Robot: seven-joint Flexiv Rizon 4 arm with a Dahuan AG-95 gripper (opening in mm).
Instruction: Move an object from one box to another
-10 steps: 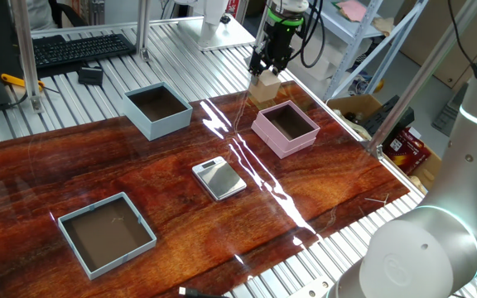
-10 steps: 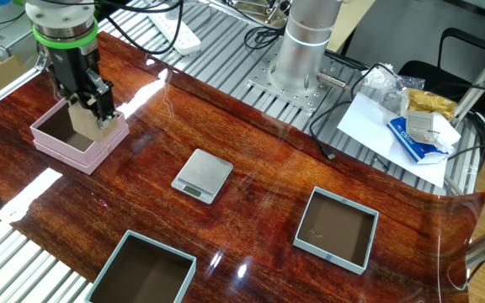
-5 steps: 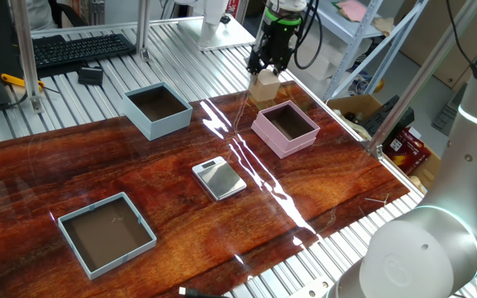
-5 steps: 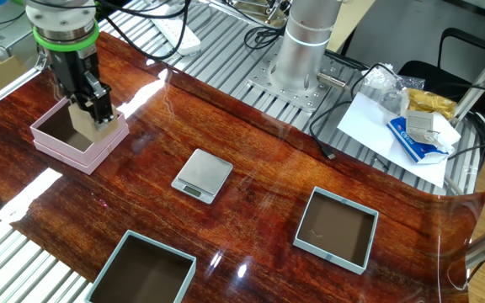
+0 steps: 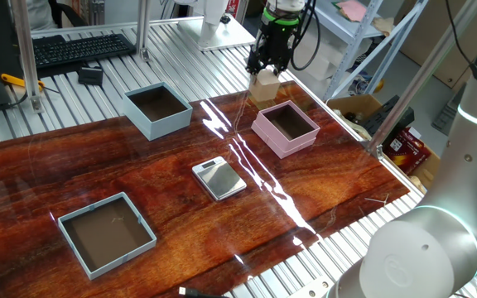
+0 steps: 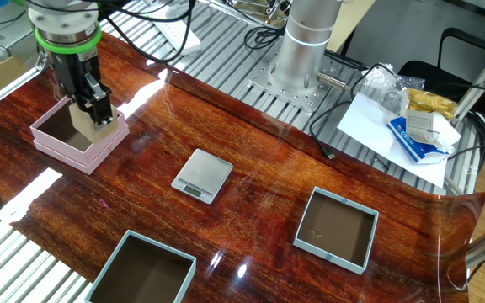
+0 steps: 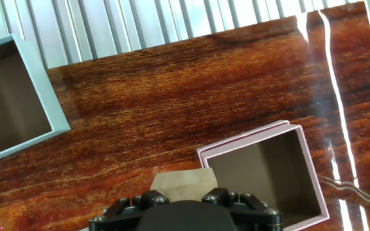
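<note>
Gleaming under glare, the red-brown wooden table (image 5: 139, 178) sits on a ribbed metal bench (image 5: 81, 91). Three boxes — pink box (image 5: 286, 128), pale blue box (image 5: 157, 110), blue-grey tray (image 5: 106, 233) — plus one scale (image 5: 219, 178). The gripper (image 5: 265, 73) pinches the one cube (image 5: 264, 85), held above the table just beside the pink box.

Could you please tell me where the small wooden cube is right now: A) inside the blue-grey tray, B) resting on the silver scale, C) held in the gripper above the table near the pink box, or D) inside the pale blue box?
C: the gripper grips the wooden cube just beside the pink box.
</note>
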